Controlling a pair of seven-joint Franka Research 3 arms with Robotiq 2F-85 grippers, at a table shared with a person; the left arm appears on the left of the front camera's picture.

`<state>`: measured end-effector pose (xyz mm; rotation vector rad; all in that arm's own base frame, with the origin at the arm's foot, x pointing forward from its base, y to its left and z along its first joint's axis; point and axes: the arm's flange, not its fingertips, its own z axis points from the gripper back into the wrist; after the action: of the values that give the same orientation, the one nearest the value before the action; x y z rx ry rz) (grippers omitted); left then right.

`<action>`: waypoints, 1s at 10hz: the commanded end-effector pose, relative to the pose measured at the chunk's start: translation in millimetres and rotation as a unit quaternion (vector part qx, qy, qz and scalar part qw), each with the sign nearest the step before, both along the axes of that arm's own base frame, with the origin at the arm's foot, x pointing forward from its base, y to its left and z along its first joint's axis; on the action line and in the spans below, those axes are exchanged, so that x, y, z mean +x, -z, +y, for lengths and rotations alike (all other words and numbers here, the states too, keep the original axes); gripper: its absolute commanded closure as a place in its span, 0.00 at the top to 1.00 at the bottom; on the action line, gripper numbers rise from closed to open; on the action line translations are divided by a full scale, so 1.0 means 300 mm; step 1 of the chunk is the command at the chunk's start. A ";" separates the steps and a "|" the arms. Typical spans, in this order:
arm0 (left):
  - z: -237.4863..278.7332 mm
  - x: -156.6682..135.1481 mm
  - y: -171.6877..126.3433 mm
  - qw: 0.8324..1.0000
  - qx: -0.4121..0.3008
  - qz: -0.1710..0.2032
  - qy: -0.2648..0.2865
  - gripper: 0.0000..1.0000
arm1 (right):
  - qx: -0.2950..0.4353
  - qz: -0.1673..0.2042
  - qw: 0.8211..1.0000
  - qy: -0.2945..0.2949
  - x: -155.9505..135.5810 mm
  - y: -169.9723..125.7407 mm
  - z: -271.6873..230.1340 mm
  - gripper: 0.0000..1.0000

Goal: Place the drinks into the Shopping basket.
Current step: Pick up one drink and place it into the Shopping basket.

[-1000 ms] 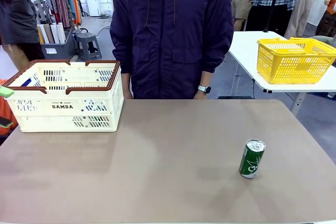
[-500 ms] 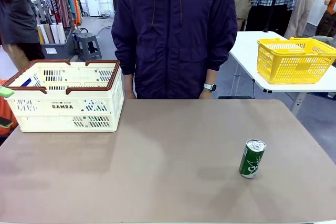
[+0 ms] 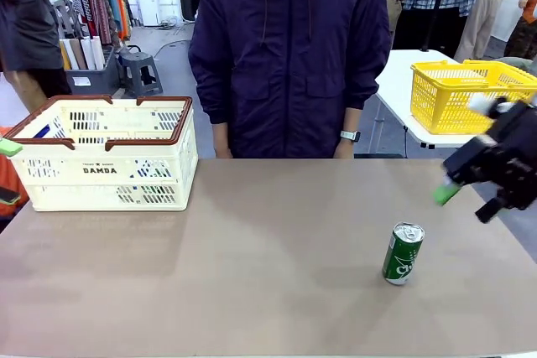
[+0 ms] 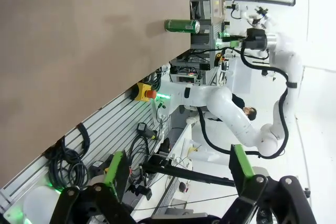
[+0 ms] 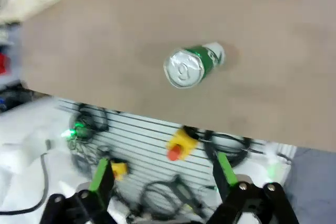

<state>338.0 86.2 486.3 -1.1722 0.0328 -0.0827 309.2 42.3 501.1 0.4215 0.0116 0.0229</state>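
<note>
**Now one green can stands on the bench, right gripper above it**

Leftmost in the front view, a green pad tip (image 3: pixel 9 147) pokes in at the picture's edge, just beside the Shopping basket (image 3: pixel 105 175). The basket, cream-white with a brown rim and "DAMDA" on its side, sits at the far left of the bench (image 3: pixel 252 249). A blue thing shows inside it at the left end, too little of it to tell what it is. In the left wrist view the left gripper (image 4: pixel 176 169) has its two fingers spread wide with nothing between them.

Across the middle, a person in a dark purple jacket (image 3: pixel 289 48) stands at the far edge of the bench, a watch (image 3: pixel 349 135) on one wrist.

Further right, the green can (image 3: pixel 404 253) stands upright on the bench, silver top up, well apart from the basket. Above and to the right of it, the right gripper (image 3: pixel 470 199) hangs in the air, blurred, not touching the can. The right wrist view looks down on the can near the bench's near edge, and the gripper's fingers there are spread wide and hold nothing.

Behind, a yellow mesh basket (image 3: pixel 466 94) rests on a white table (image 3: pixel 398 81).
</note>
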 end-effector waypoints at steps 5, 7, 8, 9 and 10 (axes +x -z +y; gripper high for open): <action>0.009 -0.011 -0.004 1.000 0.001 0.004 0.004 1.00 | -0.170 -0.041 0.979 -0.105 -0.048 0.046 0.219 1.00; 0.009 -0.011 -0.004 1.000 0.001 0.004 0.004 1.00 | -0.158 -0.075 0.981 -0.080 -0.080 0.019 0.192 1.00; 0.009 -0.011 -0.004 1.000 0.001 0.004 0.004 1.00 | -0.184 -0.088 0.977 -0.063 -0.068 0.036 0.229 1.00; 0.009 -0.011 -0.004 1.000 0.001 0.004 0.004 1.00 | -0.188 -0.092 0.977 -0.049 -0.037 0.056 0.255 1.00; 0.009 -0.011 -0.004 1.000 0.001 0.004 0.004 1.00 | -0.192 -0.101 0.976 -0.025 0.019 0.088 0.266 1.00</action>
<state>337.9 86.6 486.2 -1.1724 0.0325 -0.0816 297.7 112.9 488.7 0.0754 -0.1364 0.1768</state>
